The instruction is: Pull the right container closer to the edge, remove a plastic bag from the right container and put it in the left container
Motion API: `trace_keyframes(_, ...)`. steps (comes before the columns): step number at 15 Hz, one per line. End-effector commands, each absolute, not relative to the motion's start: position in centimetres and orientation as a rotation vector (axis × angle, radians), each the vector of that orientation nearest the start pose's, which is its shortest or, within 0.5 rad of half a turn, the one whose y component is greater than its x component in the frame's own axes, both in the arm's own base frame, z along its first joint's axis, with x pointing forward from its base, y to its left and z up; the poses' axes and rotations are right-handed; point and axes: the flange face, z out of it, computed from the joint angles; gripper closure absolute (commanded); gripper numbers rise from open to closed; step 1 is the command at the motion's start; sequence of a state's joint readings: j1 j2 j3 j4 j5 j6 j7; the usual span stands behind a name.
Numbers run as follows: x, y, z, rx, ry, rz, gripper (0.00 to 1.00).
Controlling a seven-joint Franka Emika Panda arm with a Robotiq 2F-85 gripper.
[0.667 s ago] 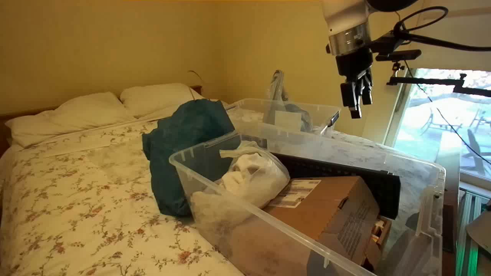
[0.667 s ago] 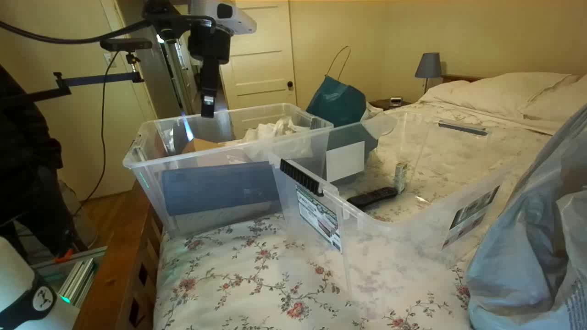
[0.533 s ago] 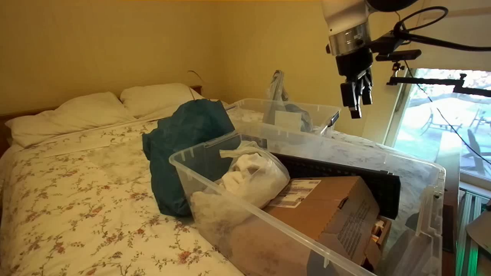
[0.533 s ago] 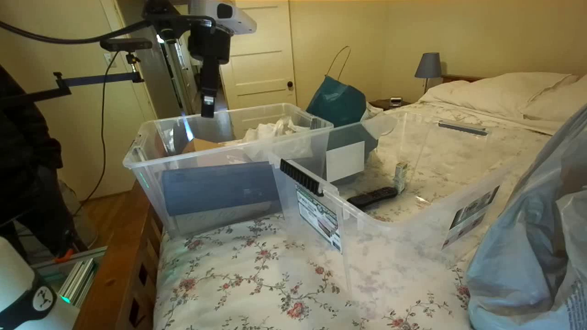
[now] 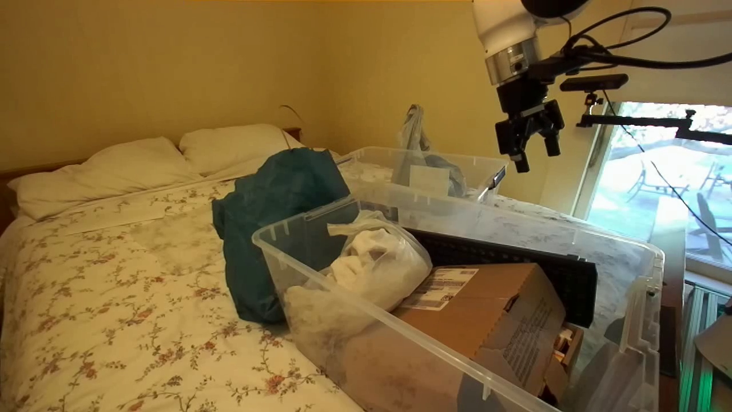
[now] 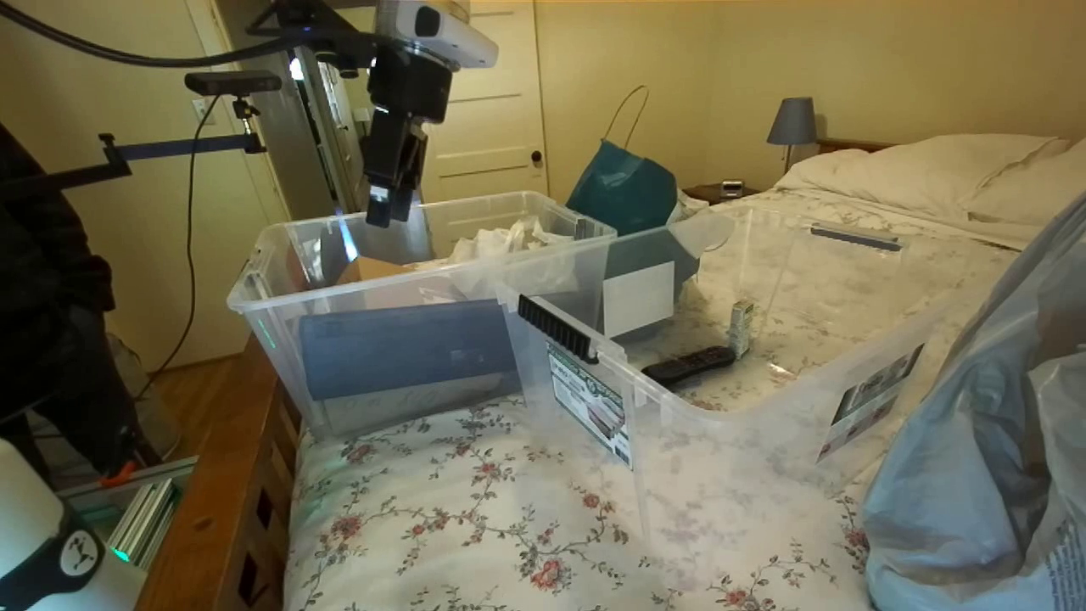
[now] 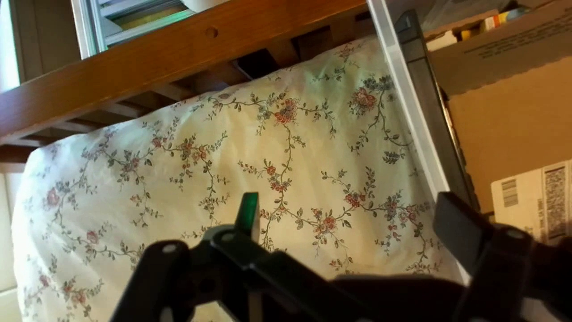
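Observation:
The right container is the filled tub. It holds a white plastic bag, a cardboard box and a long dark box. The bag also shows in the exterior view. The left container is the clear tub beside it; it shows behind in an exterior view. My gripper is open and empty, above the right container's level. In the wrist view the gripper is over the bedspread; the tub's rim passes behind one finger.
The wooden bed frame runs along the bed's edge. A teal bag stands at the right container's far end. A remote and small box lie in the left container. A grey plastic bag stands beside it.
My wrist has turned and tilted, and the gripper has shifted slightly. Both fingers now show spread wide apart, where they stood nearly in line before. The containers and bag have not moved.

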State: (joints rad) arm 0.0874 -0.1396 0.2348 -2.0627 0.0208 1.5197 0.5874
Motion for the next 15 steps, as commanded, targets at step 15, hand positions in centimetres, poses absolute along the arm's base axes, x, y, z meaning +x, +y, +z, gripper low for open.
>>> trace_keyframes(15, 53.0, 11.1, 41.3, -2.760, 1.408, 0.782, 0.00)
